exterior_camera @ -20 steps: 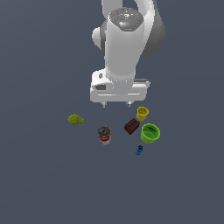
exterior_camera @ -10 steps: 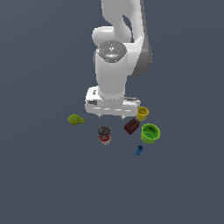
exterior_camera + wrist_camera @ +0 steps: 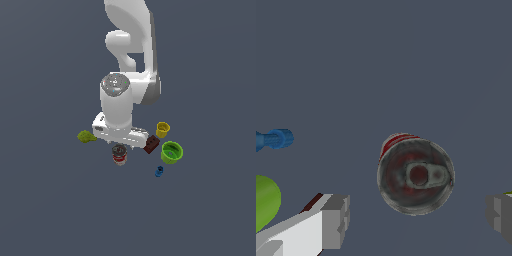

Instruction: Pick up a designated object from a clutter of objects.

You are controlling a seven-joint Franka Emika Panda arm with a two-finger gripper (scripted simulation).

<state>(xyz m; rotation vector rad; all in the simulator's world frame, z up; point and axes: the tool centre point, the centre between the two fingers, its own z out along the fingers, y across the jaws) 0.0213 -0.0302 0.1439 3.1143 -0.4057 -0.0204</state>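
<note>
The designated object, a small can (image 3: pixel 119 155) with a red-and-white label and grey metal top, stands upright in the clutter of objects. My gripper (image 3: pixel 120 145) hangs just above it, with the white hand hiding part of the can's top in the exterior view. The wrist view looks straight down on the can (image 3: pixel 416 175), which lies between my two grey fingertips (image 3: pixel 336 220). The gripper (image 3: pixel 418 217) is open and wider than the can, and nothing is held.
On the exterior view's right of the can are a dark red block (image 3: pixel 151 144), a yellow cup (image 3: pixel 162 129), a green cup (image 3: pixel 172 152) and a tiny blue piece (image 3: pixel 159 172). A yellow-green lump (image 3: pixel 87 136) lies on the exterior view's left.
The arm has stretched forward and down, bringing the hand from above the clutter to just over the can. The objects have not moved.
</note>
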